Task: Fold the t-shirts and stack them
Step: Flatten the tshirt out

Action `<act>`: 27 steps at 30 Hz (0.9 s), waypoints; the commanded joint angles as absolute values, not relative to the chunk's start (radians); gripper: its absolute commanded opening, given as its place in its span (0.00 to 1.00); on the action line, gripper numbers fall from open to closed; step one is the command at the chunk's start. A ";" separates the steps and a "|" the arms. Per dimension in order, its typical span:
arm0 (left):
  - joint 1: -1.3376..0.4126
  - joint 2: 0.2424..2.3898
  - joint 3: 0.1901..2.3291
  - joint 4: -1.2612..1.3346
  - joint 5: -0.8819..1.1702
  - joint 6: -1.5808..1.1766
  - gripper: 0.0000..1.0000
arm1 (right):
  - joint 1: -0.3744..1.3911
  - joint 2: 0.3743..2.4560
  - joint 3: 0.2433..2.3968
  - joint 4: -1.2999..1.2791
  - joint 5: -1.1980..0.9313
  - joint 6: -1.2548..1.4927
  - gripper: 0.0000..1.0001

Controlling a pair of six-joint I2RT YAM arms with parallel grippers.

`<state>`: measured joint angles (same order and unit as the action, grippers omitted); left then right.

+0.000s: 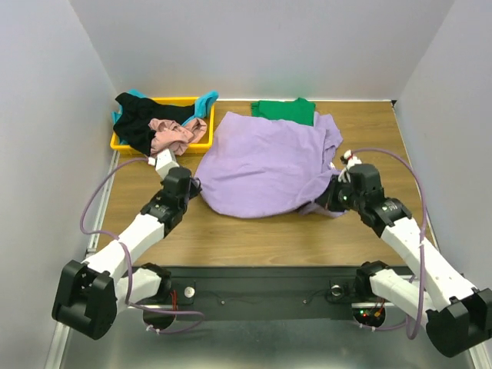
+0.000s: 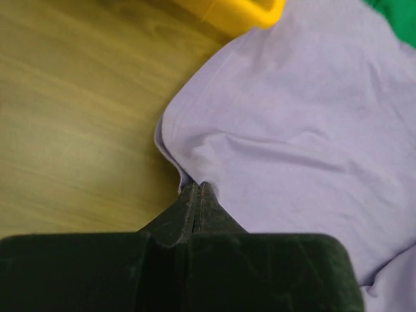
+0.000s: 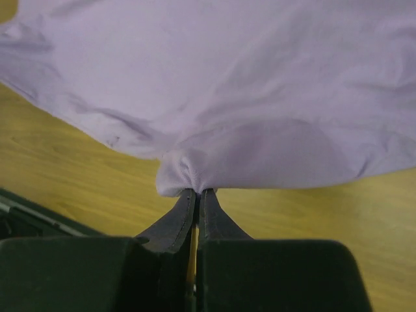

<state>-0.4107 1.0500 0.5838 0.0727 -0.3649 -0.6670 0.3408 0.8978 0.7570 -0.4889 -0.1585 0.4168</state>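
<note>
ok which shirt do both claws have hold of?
The purple t-shirt, spread mid-table: left claw pinches its left edge, right claw its right edge. The green t-shirt lies ungripped behind it; black, pink and teal ones sit heaped in the yellow tray.

I see the lavender t-shirt spread rumpled just right of the yellow tray, green t-shirt farther right, black t-shirt, pink t-shirt and teal t-shirt crumpled inside it.

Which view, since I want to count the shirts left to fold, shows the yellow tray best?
The top external view: the yellow tray shows in full, holding the black shirt, pink shirt and teal shirt. The left wrist view catches only one yellow corner beside the purple shirt; the right wrist view shows none of it.
</note>
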 commanded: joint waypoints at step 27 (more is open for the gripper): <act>-0.419 1.083 0.584 0.046 -0.483 -0.885 0.00 | 0.342 1.627 1.207 -0.436 0.228 0.126 0.01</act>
<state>-0.4133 1.0363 0.5186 0.0166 -0.4240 -0.8917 0.3416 1.4334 1.0740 -0.4637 0.0483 0.3080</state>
